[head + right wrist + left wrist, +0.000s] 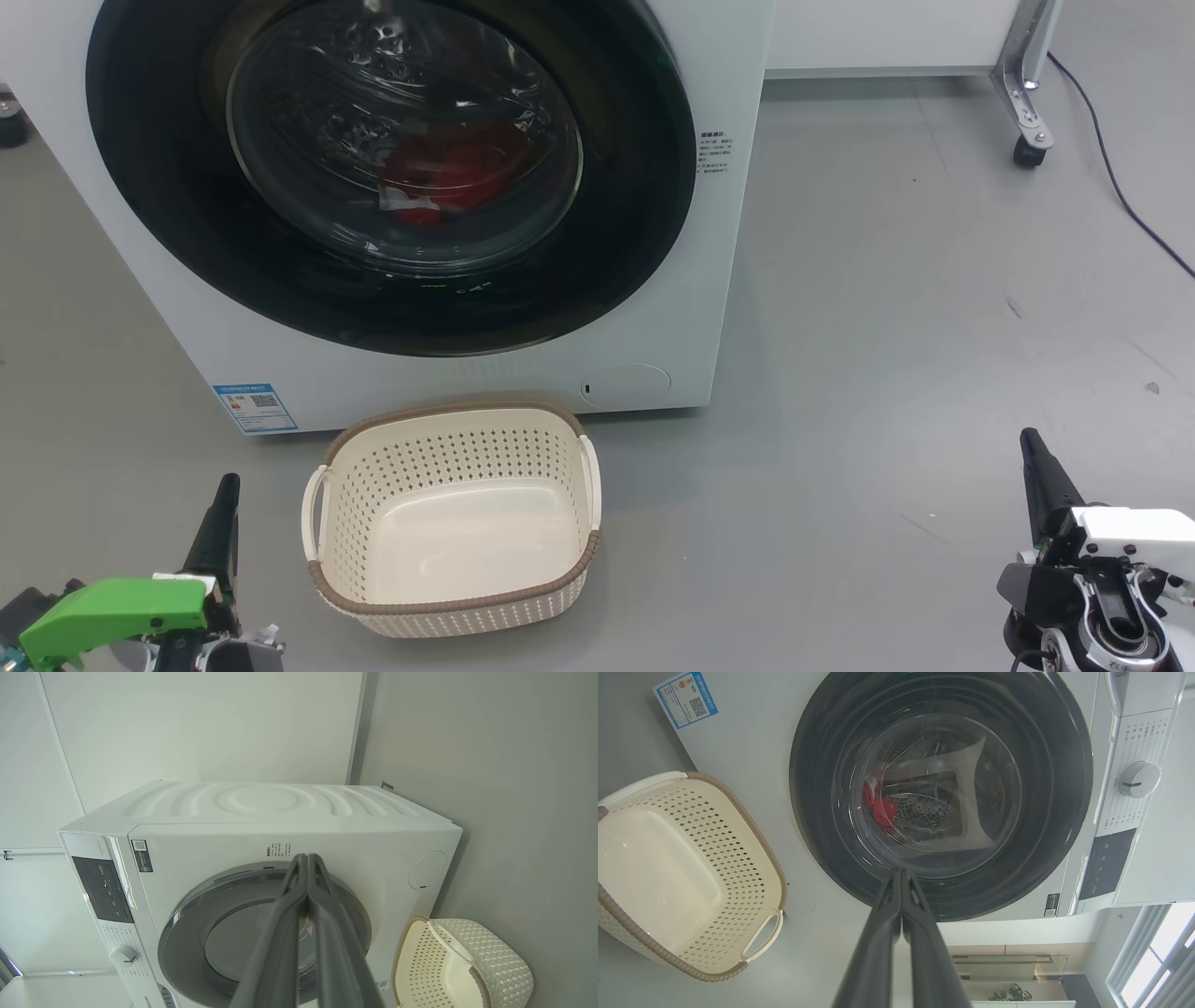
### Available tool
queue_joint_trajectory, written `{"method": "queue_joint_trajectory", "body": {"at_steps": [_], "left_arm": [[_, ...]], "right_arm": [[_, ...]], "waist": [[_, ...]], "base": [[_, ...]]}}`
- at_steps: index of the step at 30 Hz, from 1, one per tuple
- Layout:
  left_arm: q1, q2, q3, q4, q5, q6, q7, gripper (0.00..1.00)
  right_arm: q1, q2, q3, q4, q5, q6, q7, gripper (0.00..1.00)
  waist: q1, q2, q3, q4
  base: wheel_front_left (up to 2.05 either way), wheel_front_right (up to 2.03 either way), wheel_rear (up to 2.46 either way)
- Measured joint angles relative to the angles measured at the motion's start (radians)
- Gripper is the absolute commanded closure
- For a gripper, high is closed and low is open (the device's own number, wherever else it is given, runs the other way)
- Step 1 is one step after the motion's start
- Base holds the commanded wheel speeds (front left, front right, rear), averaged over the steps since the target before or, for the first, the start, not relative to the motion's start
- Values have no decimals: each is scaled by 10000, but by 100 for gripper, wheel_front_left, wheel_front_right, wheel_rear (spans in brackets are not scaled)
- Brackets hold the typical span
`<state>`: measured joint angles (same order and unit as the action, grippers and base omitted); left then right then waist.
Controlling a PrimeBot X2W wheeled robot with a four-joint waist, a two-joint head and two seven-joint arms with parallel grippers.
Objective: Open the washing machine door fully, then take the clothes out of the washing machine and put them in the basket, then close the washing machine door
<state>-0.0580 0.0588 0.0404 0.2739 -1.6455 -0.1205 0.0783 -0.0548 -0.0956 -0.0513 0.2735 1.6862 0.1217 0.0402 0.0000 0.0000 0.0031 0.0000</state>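
Red fabric clothes (448,173) lie low in the drum, seen through the bulging clear window of the round, glossy black-rimmed washing machine door (159,205). That door is shut flat against the big white front-loading washing machine (719,280) and faces straight out at the robot. Being round, it has no long axis to speak of.

Left gripper (226,483) and right gripper (1031,441) hang low, well apart from the machine. Both have their dark fingers pressed together on nothing.

Opening the door looks like the job at hand. I can't make out a handle from here, so find the rim's free edge, hook it, and follow the hinge's arc all the way round.

Mind the small cream perforated plastic basket (457,411) with the brown rim. It sits on the floor just before the machine, mouth up. Its long axis seems to run across, handle to handle.
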Motion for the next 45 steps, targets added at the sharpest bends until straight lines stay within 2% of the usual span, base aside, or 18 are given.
{"method": "queue_joint_trajectory", "body": {"at_steps": [5,6,7,8,9,34,41,45], "left_arm": [[21,-17,-10,65,0,8,-2,100],[78,-67,-29,169,0,12,-2,0],[174,-127,-56,274,0,12,-2,100],[267,-186,-81,405,0,12,-2,100],[378,-247,-98,510,0,12,-4,0],[333,-316,-209,410,151,12,-587,0],[263,-224,-431,362,821,12,-848,0],[161,-6,-608,360,1588,12,-1078,0]], "right_arm": [[28,19,0,50,0,-6,-4,100],[89,67,10,155,2,-10,-4,0],[197,132,17,255,2,-10,-6,100],[308,205,25,372,2,-10,-6,100],[431,278,35,477,2,-10,-6,0],[449,251,44,345,-472,-10,-395,0],[420,-8,205,307,-1143,-10,-656,0],[399,-263,403,330,-1965,-10,-876,0]], "waist": [[0,0,0,0],[0,0,0,0],[0,0,0,0],[0,0,1,-1],[0,0,1,-1],[0,0,10,10],[0,0,22,22],[0,0,33,35]], "base": [[0,0,0],[0,0,0],[0,0,0],[0,0,0],[0,0,0],[0,0,0],[0,0,0],[0,0,0]]}}
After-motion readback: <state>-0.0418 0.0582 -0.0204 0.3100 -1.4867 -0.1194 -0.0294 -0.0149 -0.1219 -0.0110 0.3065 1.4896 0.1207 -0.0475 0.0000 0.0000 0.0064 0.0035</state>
